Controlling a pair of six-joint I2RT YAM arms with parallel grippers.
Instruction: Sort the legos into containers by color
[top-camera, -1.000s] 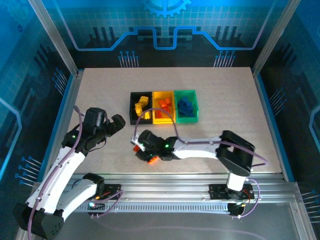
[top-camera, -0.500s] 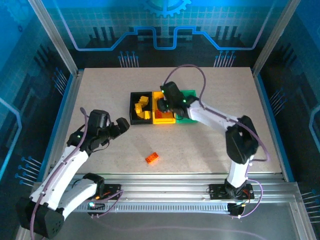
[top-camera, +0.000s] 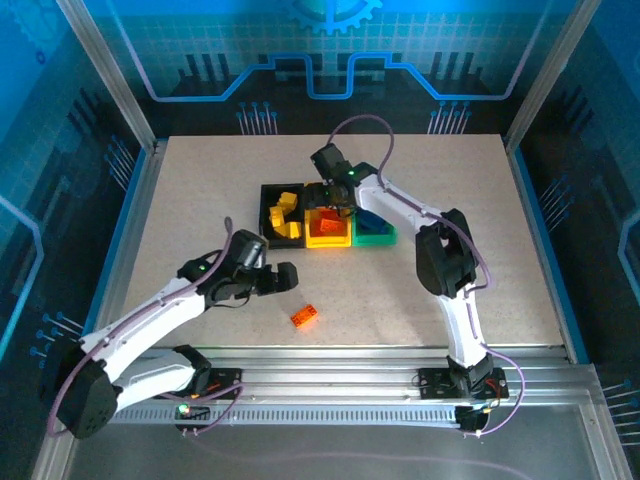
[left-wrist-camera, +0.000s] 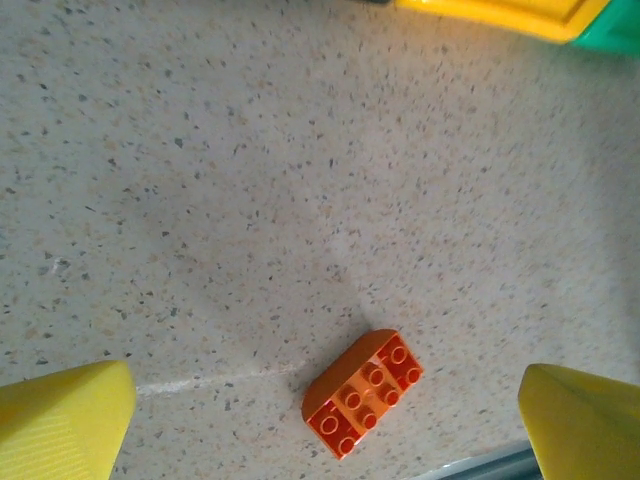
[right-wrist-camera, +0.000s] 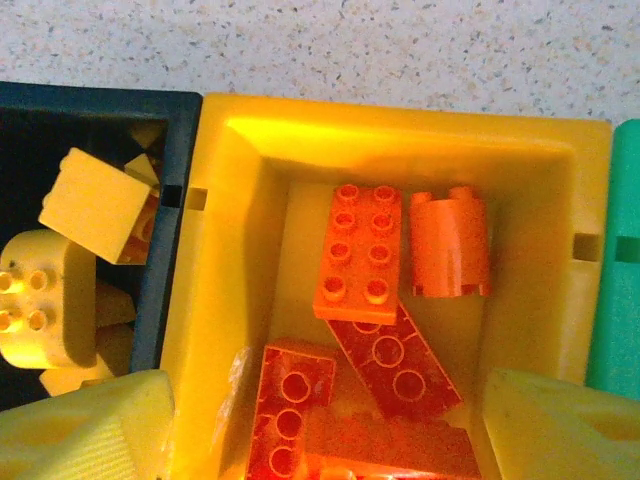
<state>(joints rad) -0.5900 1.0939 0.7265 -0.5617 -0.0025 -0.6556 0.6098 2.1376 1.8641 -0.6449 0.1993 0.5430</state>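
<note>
**A:** Where's the loose brick?

**B:** The orange brick (left-wrist-camera: 364, 406) lies studs up on the bench (left-wrist-camera: 250, 150), well apart from the bins. The left tool (top-camera: 283, 277) hangs near it, fingers wide apart and empty.

**A:** How to take it well?

**B:** It sits skewed, so turn the wrist until the fingers bracket its long sides, drop straight down, then close. The right tool (right-wrist-camera: 322, 400) hovers open over the yellow bin (right-wrist-camera: 240, 130) of orange bricks, so let it clear first.
</note>
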